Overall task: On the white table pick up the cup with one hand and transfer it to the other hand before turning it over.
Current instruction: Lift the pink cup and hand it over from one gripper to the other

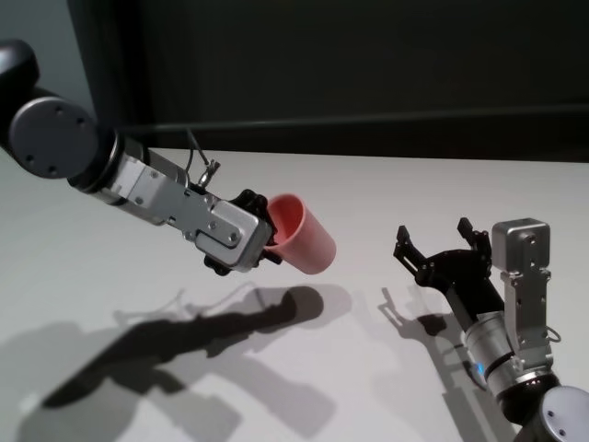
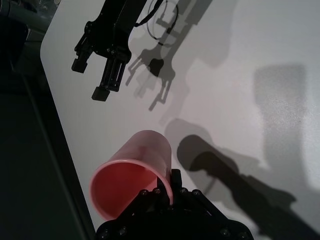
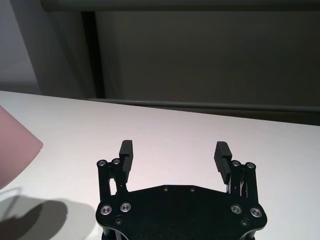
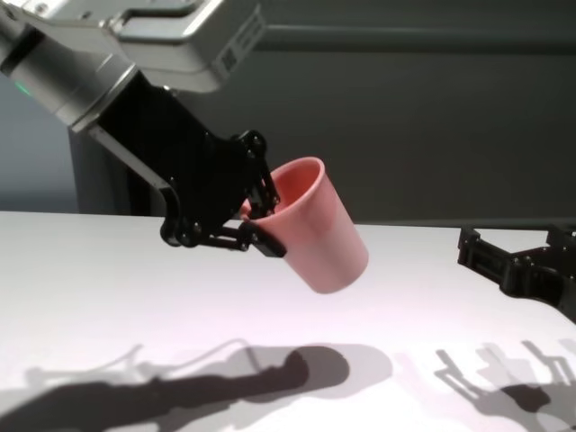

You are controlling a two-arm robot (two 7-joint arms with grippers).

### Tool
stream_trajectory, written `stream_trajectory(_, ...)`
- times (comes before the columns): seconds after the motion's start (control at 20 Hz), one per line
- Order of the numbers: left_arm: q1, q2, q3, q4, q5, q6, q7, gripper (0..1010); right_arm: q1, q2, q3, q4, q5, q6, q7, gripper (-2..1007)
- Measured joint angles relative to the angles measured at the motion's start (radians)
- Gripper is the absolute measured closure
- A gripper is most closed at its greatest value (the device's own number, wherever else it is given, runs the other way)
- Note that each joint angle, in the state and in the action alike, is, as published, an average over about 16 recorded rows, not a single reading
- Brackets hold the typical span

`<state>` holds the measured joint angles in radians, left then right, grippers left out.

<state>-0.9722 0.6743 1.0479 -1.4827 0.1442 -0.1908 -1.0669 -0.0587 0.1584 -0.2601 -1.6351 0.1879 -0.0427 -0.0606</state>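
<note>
Now your left gripper (image 1: 264, 241) pinches the cup (image 1: 304, 234) rim, aloft over the worktop (image 1: 386, 184); steer its base between the right gripper's (image 1: 440, 241) spread jaws.

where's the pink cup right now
The pink cup is held clear above the white table, left of centre in the head view, gripped at its rim by the left gripper, base tilted toward the open right gripper.
</note>
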Motion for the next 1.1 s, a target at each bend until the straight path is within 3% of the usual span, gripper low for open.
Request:
stream_trajectory(0.65, 0.107, 0.058, -0.138, -0.058, -0.126, 0.044, 0.130, 960, 0.000, 0.000, 0.000, 0.000, 0.000, 0.000, 0.000, 3)
stream_trajectory(1.1, 0.199, 0.072, -0.213, -0.076, -0.192, 0.074, 0.230, 961, 0.000, 0.000, 0.000, 0.000, 0.000, 0.000, 0.000, 3)
